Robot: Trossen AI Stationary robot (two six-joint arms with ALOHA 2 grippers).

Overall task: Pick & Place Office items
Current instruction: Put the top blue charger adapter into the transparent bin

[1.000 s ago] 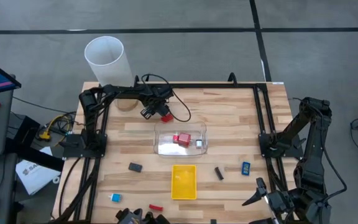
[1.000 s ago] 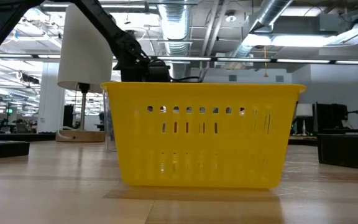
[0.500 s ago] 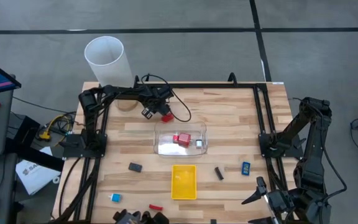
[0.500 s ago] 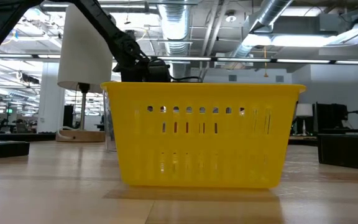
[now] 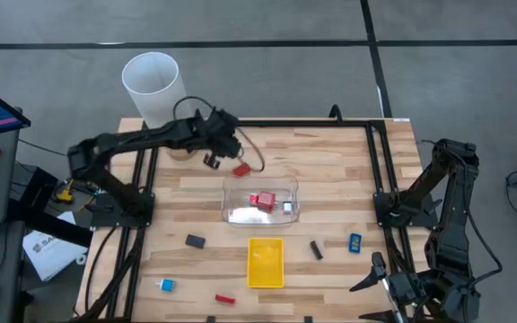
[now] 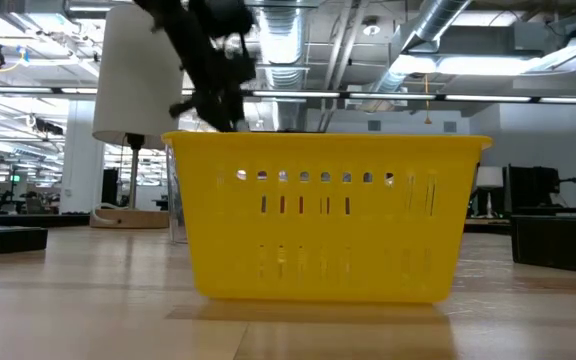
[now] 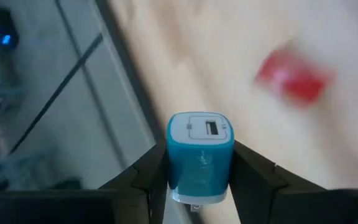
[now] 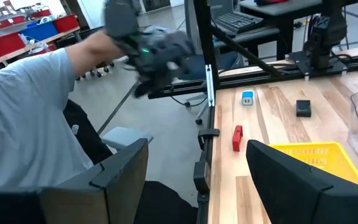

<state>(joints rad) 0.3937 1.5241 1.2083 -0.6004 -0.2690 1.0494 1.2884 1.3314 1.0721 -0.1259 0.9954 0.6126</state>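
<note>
The left arm has lifted, its gripper [image 7: 199,186] jaws clamping a blue-and-white charger [image 7: 199,155] above the table's [image 5: 330,161] far-left corner.

Left gripper [image 5: 212,160] raised over table's far-left part, closed on blue-and-white charger cube [image 7: 199,157]. Beneath it bare wood, small red block [image 5: 240,169] just beside. Clear plastic tray [image 5: 260,200] and yellow slotted basket [image 5: 266,261] fill centre. Near-left wood mostly free.
</note>
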